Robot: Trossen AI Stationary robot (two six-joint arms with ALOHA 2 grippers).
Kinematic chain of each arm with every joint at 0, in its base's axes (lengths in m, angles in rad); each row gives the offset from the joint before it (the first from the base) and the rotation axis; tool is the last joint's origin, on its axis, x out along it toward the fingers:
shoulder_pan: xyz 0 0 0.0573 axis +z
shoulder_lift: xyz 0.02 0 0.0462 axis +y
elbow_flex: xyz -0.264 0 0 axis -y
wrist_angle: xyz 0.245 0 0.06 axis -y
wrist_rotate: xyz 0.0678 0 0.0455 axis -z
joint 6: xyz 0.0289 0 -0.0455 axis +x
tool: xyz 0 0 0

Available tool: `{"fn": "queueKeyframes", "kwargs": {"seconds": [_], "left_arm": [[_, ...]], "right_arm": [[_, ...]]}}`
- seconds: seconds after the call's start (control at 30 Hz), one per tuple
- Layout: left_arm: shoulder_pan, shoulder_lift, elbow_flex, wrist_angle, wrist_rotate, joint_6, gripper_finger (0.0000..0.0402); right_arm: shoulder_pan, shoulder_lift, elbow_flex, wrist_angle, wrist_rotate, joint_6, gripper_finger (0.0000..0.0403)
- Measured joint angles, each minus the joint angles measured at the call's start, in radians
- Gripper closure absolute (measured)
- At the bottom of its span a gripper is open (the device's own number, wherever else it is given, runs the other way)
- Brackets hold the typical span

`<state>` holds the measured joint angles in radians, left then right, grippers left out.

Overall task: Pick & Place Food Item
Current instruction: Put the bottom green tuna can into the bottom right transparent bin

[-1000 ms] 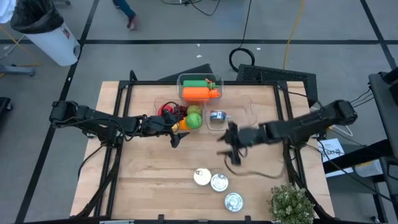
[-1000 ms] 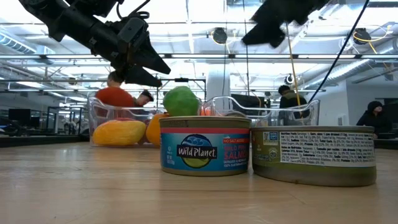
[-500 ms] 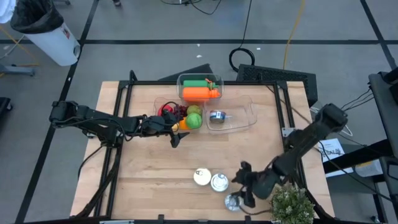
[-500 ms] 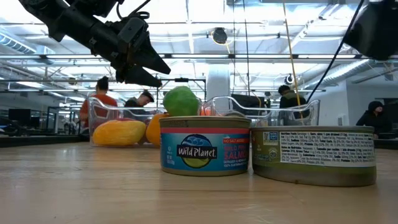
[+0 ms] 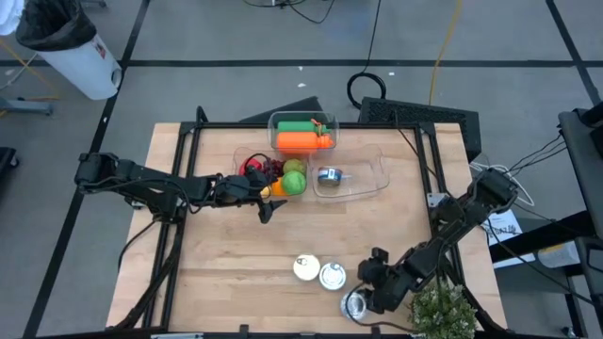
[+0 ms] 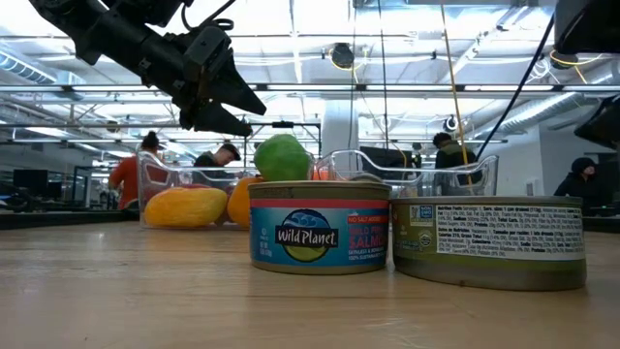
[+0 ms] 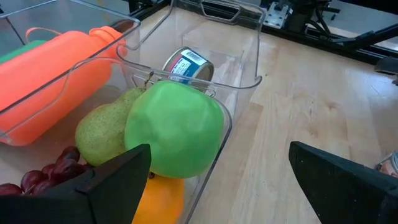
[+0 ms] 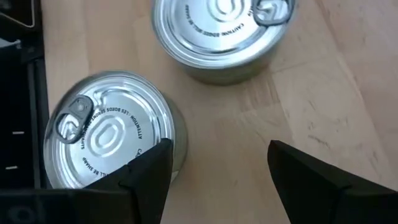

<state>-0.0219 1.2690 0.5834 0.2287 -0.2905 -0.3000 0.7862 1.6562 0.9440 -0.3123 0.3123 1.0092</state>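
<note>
Three cans stand upright near the table's near edge: a white-topped one [image 5: 304, 267] and two silver-lidded ones [image 5: 332, 276] [image 5: 354, 304], which also show in the right wrist view [image 8: 112, 140] [image 8: 217, 31]. My right gripper [image 5: 371, 288] hovers open just right of these cans, its fingers [image 8: 146, 177] beside the nearer lid, touching nothing. A fourth can [image 5: 329, 175] lies on its side in a clear tray [image 5: 379, 179]. My left gripper [image 5: 267, 205] waits open by the fruit bin, facing a green apple [image 7: 177, 127] and a pear [image 7: 102, 134].
The fruit bin [image 5: 247, 162] also holds an orange [image 7: 158, 199] and grapes [image 7: 37, 183]. A farther bin holds an orange bottle [image 5: 300, 140]. A potted plant [image 5: 441, 311] stands at the near right corner, close to my right arm. Bare wood lies in the table's middle.
My right gripper has swung from the table's middle, beside the clear tray, toward the near edge and come down next to the silver-lidded cans. The cans and the fruit have stayed put.
</note>
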Motion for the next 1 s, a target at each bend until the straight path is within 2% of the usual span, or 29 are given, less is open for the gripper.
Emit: {"fn": "queueKeyframes", "kwargs": {"seconds": [0.37, 0.6, 0.83, 1.0], "left_arm": [[0.000, 0.000, 0.000, 0.000, 0.000, 0.003, 0.0009], [0.000, 0.000, 0.000, -0.001, 0.000, 0.003, 0.0009], [0.000, 0.000, 0.000, -0.001, 0.000, 0.005, 0.0009], [0.000, 0.000, 0.000, -0.001, 0.000, 0.010, 0.0009]], "right_arm": [[-0.075, 0.001, -0.004, -0.217, 0.051, -0.041, 0.0156], [-0.163, -0.018, 0.000, -0.387, 0.058, -0.040, 0.0156], [-0.222, -0.194, -0.003, -0.549, 0.064, 0.053, 0.0156], [-0.186, -0.342, -0.002, -0.488, 0.162, 0.089, 0.0156]]}}
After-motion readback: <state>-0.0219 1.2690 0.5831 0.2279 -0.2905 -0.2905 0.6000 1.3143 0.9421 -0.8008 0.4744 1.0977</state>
